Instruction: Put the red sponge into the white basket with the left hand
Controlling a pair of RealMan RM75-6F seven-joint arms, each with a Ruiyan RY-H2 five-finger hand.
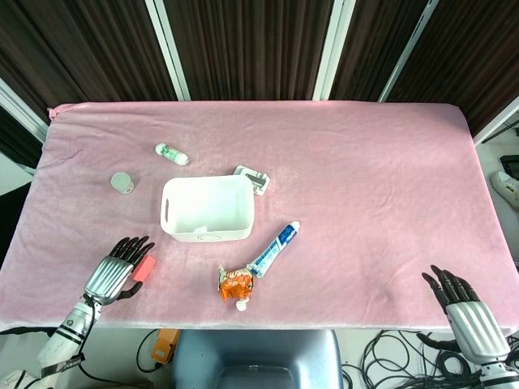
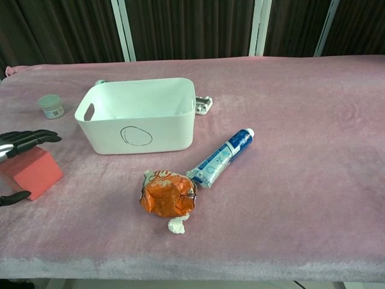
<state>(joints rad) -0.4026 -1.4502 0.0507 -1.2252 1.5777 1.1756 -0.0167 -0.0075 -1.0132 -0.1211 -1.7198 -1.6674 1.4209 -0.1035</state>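
Observation:
The red sponge [image 1: 147, 267] [image 2: 35, 172] lies on the pink cloth near the front left edge, left of and nearer than the white basket [image 1: 168, 217] [image 2: 157, 130]. My left hand [image 1: 114, 275] [image 2: 17, 144] hovers at the sponge's left side. Its fingers are spread over the sponge's far top edge and the thumb reaches under the near corner, without a visible grip. The basket stands upright and holds nothing. My right hand [image 1: 465, 309] is raised with fingers apart at the front right edge, seen only in the head view.
A blue toothpaste tube [image 1: 274, 249] [image 2: 220, 158] and an orange crumpled packet [image 1: 236, 285] [image 2: 168, 192] lie right of the sponge, in front of the basket. A small jar [image 1: 122, 182] [image 2: 51, 106] sits left of the basket, a small bottle [image 1: 171, 153] and a plastic piece [image 1: 253, 177] [image 2: 203, 105] sit behind it.

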